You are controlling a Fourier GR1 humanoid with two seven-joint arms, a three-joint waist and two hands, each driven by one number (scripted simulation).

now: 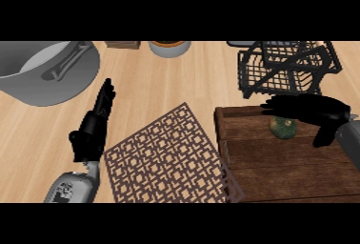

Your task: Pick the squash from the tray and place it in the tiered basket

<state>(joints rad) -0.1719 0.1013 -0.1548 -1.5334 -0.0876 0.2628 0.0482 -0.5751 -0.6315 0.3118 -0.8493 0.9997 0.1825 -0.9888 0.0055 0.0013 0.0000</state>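
Note:
A small green squash (285, 127) lies on the dark wooden tray (281, 162) near its far edge. My right hand (309, 108) hovers just above it, fingers spread and pointing left, thumb hanging down at the right; it holds nothing. The black wire tiered basket (288, 69) stands just beyond the tray at the upper right. My left hand (95, 125) rests open over the counter at the left, fingers straight and pointing away.
A brown patterned mat (165, 157) lies between the left arm and the tray. A large grey pot with a lid handle (45, 71) sits at the upper left. A small white flower pot (169, 47) and a wooden block (123, 45) stand at the far edge.

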